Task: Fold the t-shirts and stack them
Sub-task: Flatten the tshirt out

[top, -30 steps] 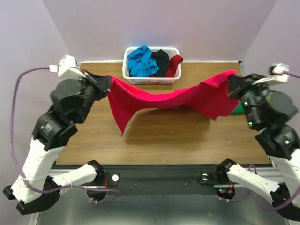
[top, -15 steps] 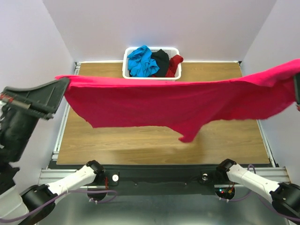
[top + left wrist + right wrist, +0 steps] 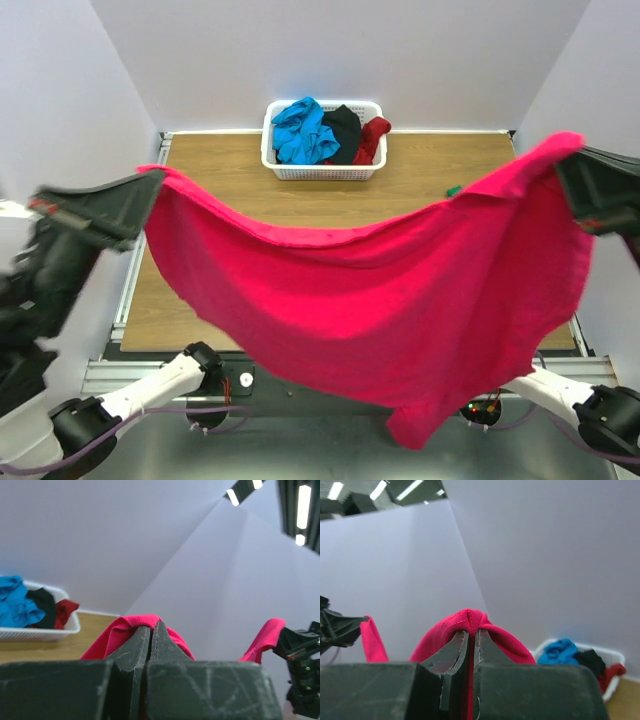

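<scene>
The pink-red shirt (image 3: 380, 300) is up in the air, strung between the two arms like washing on a line. The left fingers (image 3: 135, 195) are pressed together on one top corner. The left wrist view shows the cloth humped over the tips of those fingers (image 3: 142, 642), with a fold pinched in the slit between them. The right fingers (image 3: 590, 185) pinch the opposite corner the same way, and in the right wrist view the fabric bulges out to either side of their tips (image 3: 457, 647).

From each grip the top hem runs inward and sags low in the middle. The body of the shirt drops below the fingers, and its lowest corner dangles past the near edge of the worktop (image 3: 240, 170), in front of the arm bases.

Beyond the fingers, at the far edge, a white basket (image 3: 320, 172) holds a blue shirt (image 3: 300, 130), a black shirt (image 3: 343, 125) and a dark red shirt (image 3: 372, 138). Just over the hem near the right fingers peeks a scrap of what may be green cloth (image 3: 453, 190). Bare worktop shows between the hem and the basket.
</scene>
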{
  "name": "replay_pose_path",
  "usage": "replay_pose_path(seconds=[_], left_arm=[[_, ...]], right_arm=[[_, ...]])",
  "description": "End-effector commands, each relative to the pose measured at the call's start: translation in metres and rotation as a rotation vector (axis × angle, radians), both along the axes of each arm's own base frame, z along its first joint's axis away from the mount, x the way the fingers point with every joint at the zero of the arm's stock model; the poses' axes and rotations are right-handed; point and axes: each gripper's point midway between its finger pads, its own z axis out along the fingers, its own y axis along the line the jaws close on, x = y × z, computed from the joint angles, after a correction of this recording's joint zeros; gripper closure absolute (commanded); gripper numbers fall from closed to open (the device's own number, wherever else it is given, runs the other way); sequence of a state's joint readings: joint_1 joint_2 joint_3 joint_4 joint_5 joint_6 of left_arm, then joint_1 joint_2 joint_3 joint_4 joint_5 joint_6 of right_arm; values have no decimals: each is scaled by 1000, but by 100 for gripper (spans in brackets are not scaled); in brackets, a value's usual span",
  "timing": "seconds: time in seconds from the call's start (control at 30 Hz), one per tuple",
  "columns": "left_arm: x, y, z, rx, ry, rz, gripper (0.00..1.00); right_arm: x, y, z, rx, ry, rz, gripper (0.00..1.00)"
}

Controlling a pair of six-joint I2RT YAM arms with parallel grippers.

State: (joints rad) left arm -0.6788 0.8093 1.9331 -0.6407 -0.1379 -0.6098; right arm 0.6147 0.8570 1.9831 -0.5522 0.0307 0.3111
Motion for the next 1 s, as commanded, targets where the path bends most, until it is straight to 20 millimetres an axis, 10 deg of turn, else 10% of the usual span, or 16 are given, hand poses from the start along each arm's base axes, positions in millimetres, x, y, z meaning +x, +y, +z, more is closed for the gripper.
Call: replay_pose_path(seconds=[0.0, 0.17, 0.23, 0.47, 0.67, 0.97], left_arm=[[65, -29, -49, 65, 147, 100, 100], [142, -39, -160, 174, 408, 339, 100], [183, -30, -243, 277, 569, 467, 100], [288, -2, -408, 333, 862, 434, 100], [351, -1, -490, 440, 1002, 370, 100], [399, 11, -514, 437, 1017, 371, 100]], right_arm=[[85, 24, -52, -91, 188, -157, 100], [167, 25, -146, -187, 421, -426, 100], [202, 9, -201, -225, 529, -639, 100], [289, 29, -359, -453, 771, -778, 100], [354, 15, -437, -491, 911, -814, 100], [408, 8, -487, -571, 983, -791, 99]])
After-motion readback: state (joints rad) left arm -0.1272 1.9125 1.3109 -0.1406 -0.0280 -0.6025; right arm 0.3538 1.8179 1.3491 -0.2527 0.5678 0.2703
